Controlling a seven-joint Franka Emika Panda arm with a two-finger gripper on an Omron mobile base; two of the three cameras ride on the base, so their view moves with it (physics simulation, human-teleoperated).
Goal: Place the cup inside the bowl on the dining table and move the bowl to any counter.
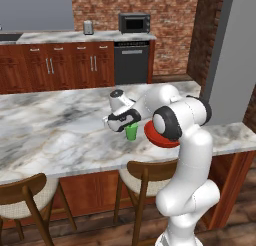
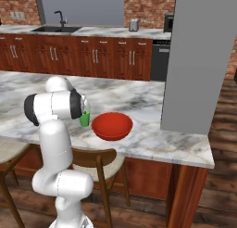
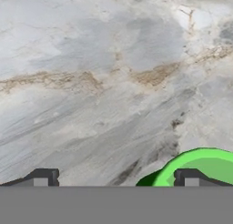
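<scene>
The bright-green cup (image 1: 131, 133) stands upright on the marble dining table (image 1: 55, 130), just left of the red bowl (image 1: 156, 138). My elbow hides much of that bowl in the left base view. From the right side the cup (image 2: 84, 119) and the bowl (image 2: 112, 125) stand close together, slightly apart. My gripper (image 1: 130, 123) hangs right above the cup, pointing down. In the hand view the gripper (image 3: 116, 178) is open with bare marble between its fingers. The cup (image 3: 203, 163) sits off to the lower right, its rim behind one fingertip (image 3: 187, 177).
Wooden stools (image 1: 147, 177) stand tucked under the table's near edge. A grey pillar (image 2: 199, 60) rises at the table's right end. Behind, the wall counter (image 1: 75, 36) carries a toaster (image 1: 88, 27) and a microwave (image 1: 134, 23), with a sink (image 2: 55, 28) further left.
</scene>
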